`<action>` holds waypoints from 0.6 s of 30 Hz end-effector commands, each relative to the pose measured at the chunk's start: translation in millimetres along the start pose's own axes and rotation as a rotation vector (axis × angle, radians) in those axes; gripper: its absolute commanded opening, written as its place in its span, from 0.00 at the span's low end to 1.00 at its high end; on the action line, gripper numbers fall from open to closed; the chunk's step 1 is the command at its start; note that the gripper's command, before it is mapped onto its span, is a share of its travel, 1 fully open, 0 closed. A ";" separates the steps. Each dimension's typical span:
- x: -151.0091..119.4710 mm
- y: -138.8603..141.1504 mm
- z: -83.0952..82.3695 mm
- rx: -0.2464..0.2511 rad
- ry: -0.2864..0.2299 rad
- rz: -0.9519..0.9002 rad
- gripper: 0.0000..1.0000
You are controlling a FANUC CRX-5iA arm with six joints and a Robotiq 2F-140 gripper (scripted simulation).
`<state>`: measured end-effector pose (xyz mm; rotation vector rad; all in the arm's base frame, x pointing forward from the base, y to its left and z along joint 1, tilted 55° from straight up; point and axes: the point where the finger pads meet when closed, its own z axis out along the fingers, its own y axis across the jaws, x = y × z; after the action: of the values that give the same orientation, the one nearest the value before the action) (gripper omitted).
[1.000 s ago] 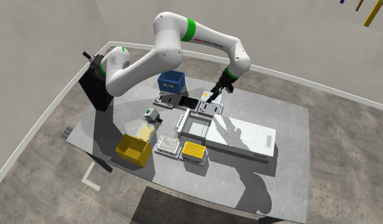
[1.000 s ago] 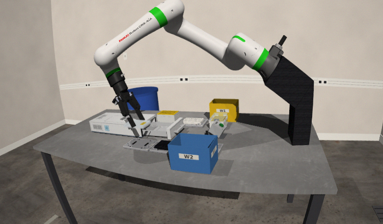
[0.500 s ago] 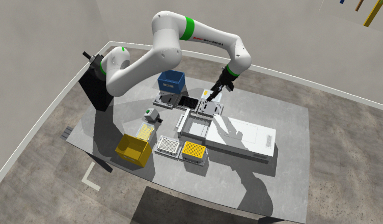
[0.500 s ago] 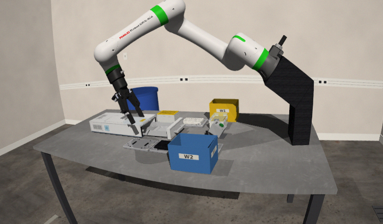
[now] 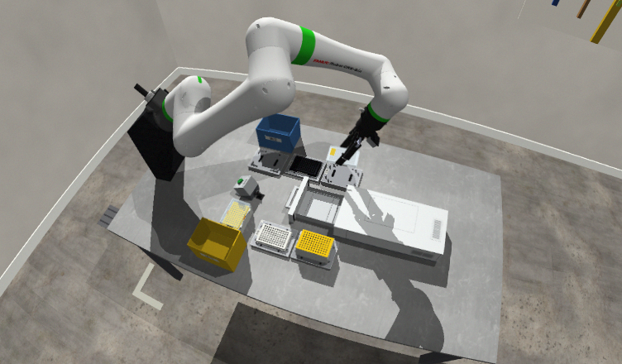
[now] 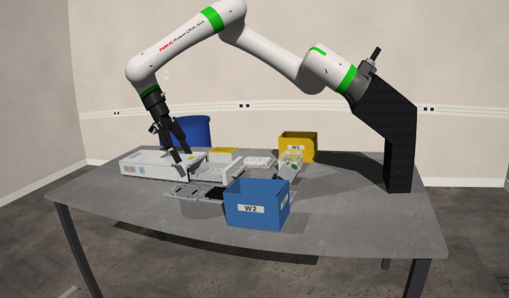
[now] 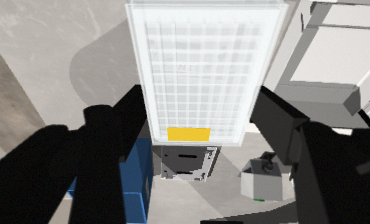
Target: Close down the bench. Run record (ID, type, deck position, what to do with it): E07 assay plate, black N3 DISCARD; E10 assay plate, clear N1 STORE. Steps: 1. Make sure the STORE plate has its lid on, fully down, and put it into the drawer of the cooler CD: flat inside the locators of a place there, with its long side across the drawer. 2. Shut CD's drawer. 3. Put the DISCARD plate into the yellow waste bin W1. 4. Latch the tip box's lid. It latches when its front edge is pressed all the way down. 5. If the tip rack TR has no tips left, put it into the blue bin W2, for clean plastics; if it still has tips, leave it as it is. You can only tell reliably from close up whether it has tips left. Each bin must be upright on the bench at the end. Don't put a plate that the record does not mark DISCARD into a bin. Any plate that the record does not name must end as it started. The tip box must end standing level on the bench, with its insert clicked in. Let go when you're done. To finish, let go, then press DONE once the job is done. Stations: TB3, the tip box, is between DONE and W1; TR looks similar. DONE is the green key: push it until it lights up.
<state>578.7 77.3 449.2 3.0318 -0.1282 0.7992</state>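
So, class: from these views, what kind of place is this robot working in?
Probably a laboratory bench: the gripper holds a clear assay plate, a cooler's open drawer waits, and labelled waste bins W1 and W2 stand nearby.

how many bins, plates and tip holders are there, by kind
bins: 2 (blue bin, yellow bin)
plates: 3 (clear plate, black plate, white plate)
tip holders: 2 (tip box, yellow rack)
total: 7
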 end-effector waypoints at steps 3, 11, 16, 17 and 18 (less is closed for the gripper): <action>-3.7 14.0 1.3 -0.077 0.002 -0.166 0.10; -8.8 31.8 3.7 -0.176 0.002 -0.378 0.10; -11.7 41.9 5.1 -0.232 0.002 -0.499 0.10; -12.4 44.5 5.5 -0.246 0.002 -0.529 0.10; -13.1 47.0 5.8 -0.261 0.002 -0.559 0.10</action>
<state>568.2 37.6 437.8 2.6748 0.4653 0.6782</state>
